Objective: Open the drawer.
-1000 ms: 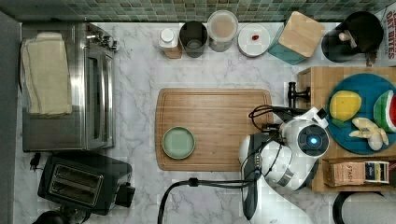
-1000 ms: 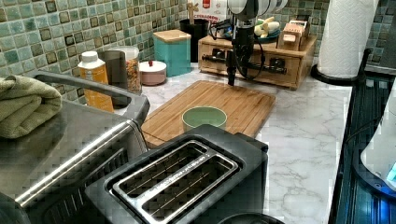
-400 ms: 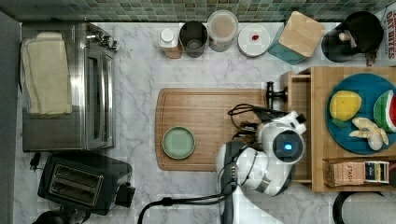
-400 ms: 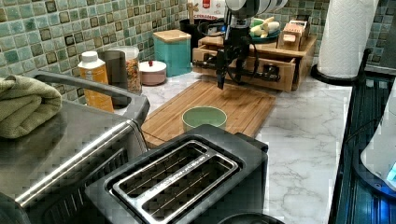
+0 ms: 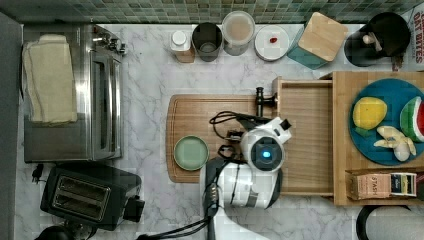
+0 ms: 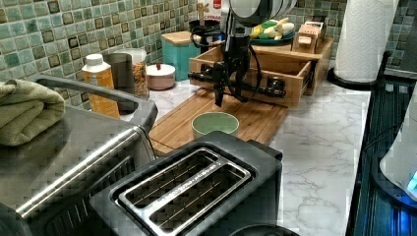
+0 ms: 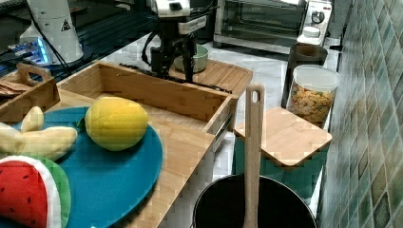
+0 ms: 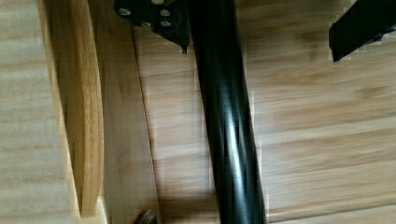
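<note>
A: Where's your drawer [image 5: 305, 142]?

B: Pulled out over the cutting board [image 5: 200, 120].

A: And the gripper [image 8: 261, 28]?

B: Fingers spread apart, straddling the black handle [image 8: 229, 126], not clamping it.

Counter [image 5: 150, 75], white marble, carrying kitchenware.
Lying directly on it: cutting board [image 5: 200, 107], toaster oven [image 5: 70, 95], toaster [image 5: 87, 195], wooden drawer unit [image 5: 345, 192], teal canister [image 5: 320, 37], jars [image 5: 237, 30] standing along the tiled wall.
</note>
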Robot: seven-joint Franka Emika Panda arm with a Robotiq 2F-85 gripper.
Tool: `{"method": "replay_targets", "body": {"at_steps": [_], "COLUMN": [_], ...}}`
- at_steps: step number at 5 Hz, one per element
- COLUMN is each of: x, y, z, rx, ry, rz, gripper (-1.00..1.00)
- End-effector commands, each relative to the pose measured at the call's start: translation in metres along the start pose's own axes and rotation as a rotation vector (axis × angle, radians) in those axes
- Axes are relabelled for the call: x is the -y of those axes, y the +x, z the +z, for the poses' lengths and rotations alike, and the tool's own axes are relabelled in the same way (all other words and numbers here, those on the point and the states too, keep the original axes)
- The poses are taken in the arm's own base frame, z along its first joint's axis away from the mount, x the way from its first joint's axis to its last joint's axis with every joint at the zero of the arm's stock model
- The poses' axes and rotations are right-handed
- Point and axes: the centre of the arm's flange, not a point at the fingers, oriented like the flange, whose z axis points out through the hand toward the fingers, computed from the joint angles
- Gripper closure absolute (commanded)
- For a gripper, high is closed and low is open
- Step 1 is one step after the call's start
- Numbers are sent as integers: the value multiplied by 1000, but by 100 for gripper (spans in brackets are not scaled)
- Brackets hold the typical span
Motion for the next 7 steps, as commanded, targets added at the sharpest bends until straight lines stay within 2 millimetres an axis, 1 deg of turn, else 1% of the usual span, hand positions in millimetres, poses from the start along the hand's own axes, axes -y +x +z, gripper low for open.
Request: {"method": "replay_targets", "body": {"at_steps": [1, 2, 7], "x": [154, 158, 158], "y": [-55, -62, -62], "z": [4, -1, -1], "rx": [26, -41, -41], "ry": [51, 67, 67], "rz": [-151, -149, -150], "gripper": [-100, -100, -100]}}
